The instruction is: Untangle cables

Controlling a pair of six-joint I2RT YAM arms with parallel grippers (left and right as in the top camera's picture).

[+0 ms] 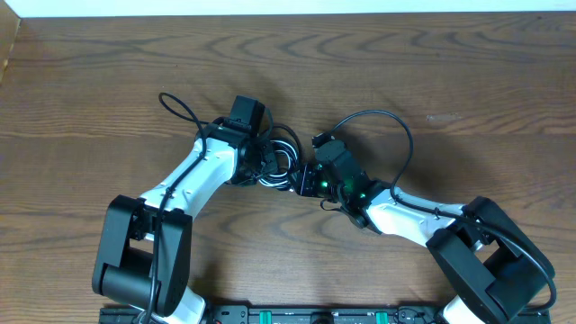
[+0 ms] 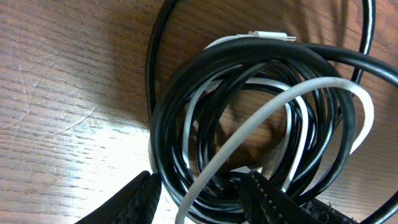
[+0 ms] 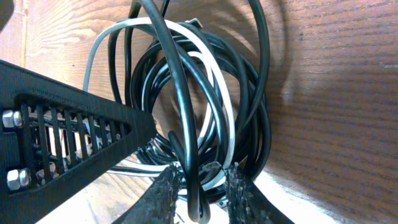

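Note:
The cables (image 1: 284, 160) lie coiled together in one bundle at mid-table, between the two arms. In the left wrist view thick black cable (image 2: 249, 62) loops wind through thinner white cable (image 2: 298, 93) loops, and a white plug (image 2: 267, 35) shows at the top. My left gripper (image 1: 268, 164) (image 2: 202, 200) is part open on the near side of the coil, with black and white strands between its fingers. My right gripper (image 1: 304, 180) (image 3: 202, 196) is part open around a hanging black cable (image 3: 180, 93) loop and white cable (image 3: 219, 87) strands from the opposite side.
The left gripper's black ribbed finger (image 3: 68, 137) crosses the right wrist view close to the coil. Thicker black arm wires loop out at the left (image 1: 175, 108) and right (image 1: 400, 130). The brown wooden table (image 1: 468, 72) ends in a white wall at the back.

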